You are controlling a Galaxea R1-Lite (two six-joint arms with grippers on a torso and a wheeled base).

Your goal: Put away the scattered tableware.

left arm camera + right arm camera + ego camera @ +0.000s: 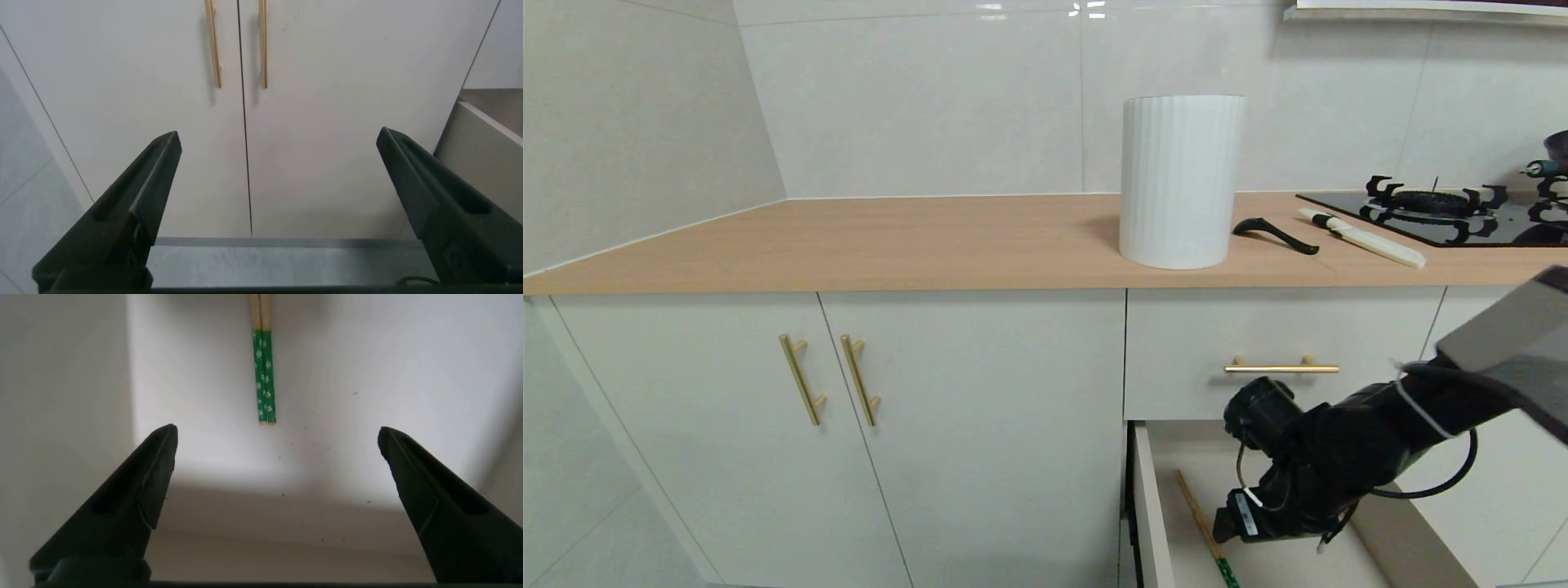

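The wooden countertop carries a white ribbed canister, a black utensil just beside it, possibly a ladle handle, a white knife and a black hob. Below, the open drawer holds a pair of chopsticks.

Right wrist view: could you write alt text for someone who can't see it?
The robot's right hand, wide open, hangs over the pale floor of an open drawer. A pair of wooden chopsticks with green patterned ends lies in the drawer.
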